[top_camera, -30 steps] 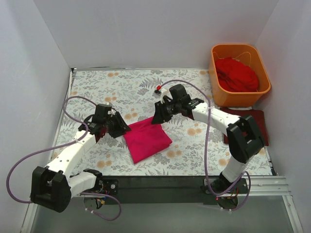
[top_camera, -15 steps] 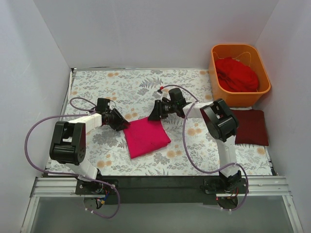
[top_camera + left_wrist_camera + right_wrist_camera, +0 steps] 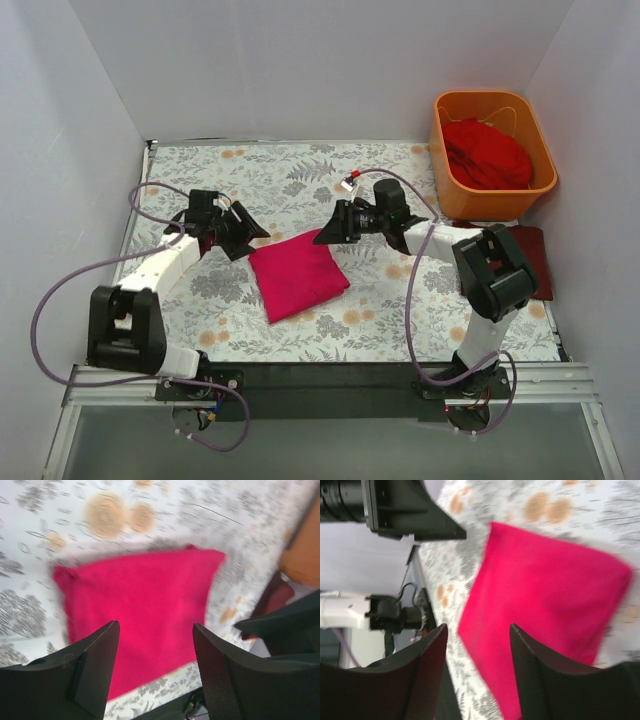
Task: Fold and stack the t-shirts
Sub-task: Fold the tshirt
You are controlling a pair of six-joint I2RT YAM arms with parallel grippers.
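Magenta t-shirt, folded flat on the worktop between left hand and right hand, both parted, holding nothing; best gripped by two corners and stacked squarely on the maroon t-shirt

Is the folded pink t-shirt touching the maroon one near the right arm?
Apart. The top view shows the pink t-shirt and maroon t-shirt separated by bare floral cloth.
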